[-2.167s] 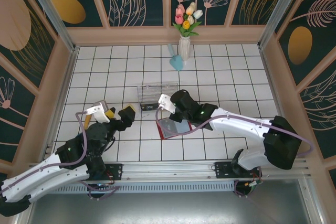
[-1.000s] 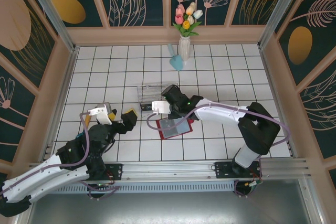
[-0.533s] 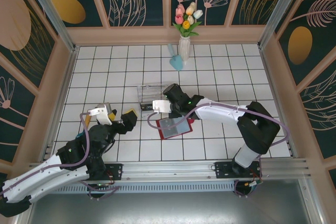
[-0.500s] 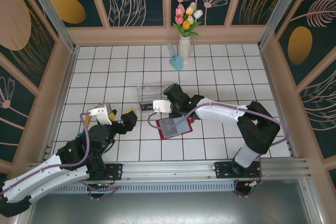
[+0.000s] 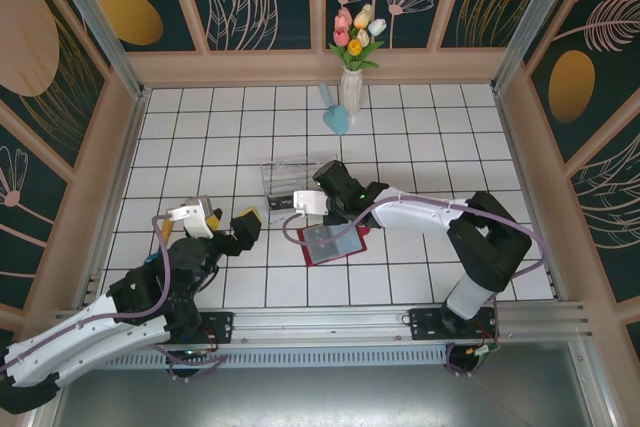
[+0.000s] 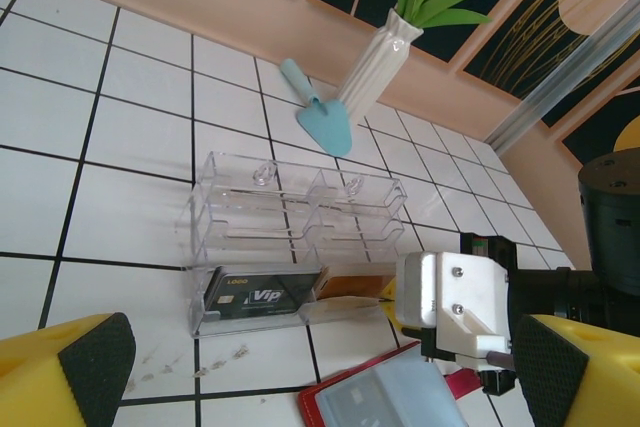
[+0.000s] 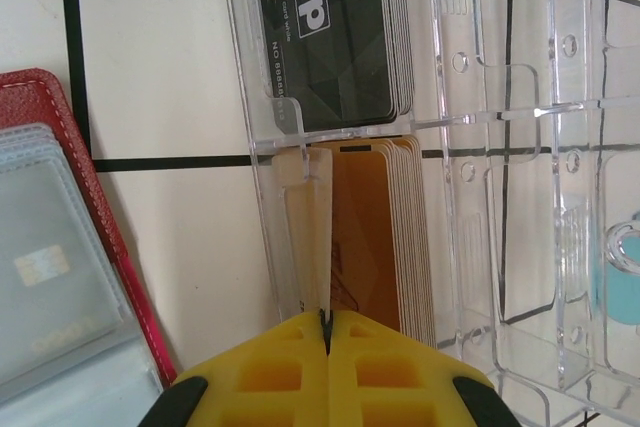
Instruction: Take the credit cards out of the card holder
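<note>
The red card holder (image 5: 335,243) lies open on the tiles, its blue-grey pockets (image 7: 45,277) facing up. My right gripper (image 7: 327,321) is shut on a thin cream credit card (image 7: 318,237) held edge-on. The card's far end sits at the front wall of the clear plastic box (image 7: 500,147), just beyond the holder. In the top view the right gripper (image 5: 320,208) hangs between the holder and the box (image 5: 290,179). My left gripper (image 5: 228,219) stands open to the left of both, with nothing between its yellow fingers (image 6: 95,362); it looks at the clear box.
The clear box (image 6: 290,227) holds a stack of black Vip cards (image 6: 255,297) and a stack of orange cards (image 6: 355,282). A white vase with tulips (image 5: 352,87) and a small light-blue trowel (image 5: 336,115) stand near the back wall. Wooden walls ring the tiled floor.
The right arm has come down at the box front, staying shut. Over the last half second it hardly moves. The left arm stays put and open.
</note>
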Controlling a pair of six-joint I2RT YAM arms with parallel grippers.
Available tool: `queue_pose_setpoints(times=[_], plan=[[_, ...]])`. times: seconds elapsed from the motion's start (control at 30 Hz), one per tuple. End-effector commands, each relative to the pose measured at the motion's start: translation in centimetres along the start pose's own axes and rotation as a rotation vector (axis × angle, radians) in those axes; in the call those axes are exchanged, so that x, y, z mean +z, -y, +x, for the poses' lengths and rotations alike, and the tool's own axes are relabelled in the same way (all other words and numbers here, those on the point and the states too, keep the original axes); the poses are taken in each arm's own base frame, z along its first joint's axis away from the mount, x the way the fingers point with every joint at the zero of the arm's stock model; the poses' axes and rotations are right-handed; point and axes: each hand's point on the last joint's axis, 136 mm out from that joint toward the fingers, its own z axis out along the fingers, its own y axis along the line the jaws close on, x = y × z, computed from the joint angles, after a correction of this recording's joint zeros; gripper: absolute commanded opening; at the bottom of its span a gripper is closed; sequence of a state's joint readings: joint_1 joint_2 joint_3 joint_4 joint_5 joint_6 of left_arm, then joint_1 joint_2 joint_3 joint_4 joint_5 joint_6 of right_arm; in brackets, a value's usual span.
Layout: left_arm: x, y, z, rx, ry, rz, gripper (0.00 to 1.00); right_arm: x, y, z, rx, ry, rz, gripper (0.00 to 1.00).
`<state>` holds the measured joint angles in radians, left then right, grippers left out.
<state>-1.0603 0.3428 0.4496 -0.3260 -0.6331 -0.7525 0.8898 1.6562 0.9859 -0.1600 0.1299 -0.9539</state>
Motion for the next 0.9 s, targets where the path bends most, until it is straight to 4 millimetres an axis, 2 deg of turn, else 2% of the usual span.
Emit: queue_pose_setpoints(times=[0.0,0.07,0.1,0.27,0.43,0.87], plan=[[-0.1,-0.5,0.3,0.005,-0.007,-0.011,0.99,0.9,-0.2,0.2,0.029,-0.002,-0.011,0.10],[-0.1,-0.5,0.4,0.004,-0.009,-0.010,0.99,1.0,0.1,0.1,0.040,-0.005,-0.001,0.21],[-0.1,-0.5,0.4,0.003,-0.010,-0.009,0.99,1.0,0.3,0.0,0.043,-0.002,0.003,0.22],[-0.1,-0.6,0.5,-0.001,-0.011,-0.005,0.99,1.0,0.9,0.0,0.038,-0.013,0.026,0.19],[-0.1,-0.7,0.7,-0.001,-0.011,-0.007,0.99,1.0,1.0,0.0,0.036,-0.016,0.031,0.00],[-0.1,-0.7,0.8,0.001,-0.013,-0.005,0.99,0.1,1.7,-1.4,-0.001,-0.018,0.005,0.00]])
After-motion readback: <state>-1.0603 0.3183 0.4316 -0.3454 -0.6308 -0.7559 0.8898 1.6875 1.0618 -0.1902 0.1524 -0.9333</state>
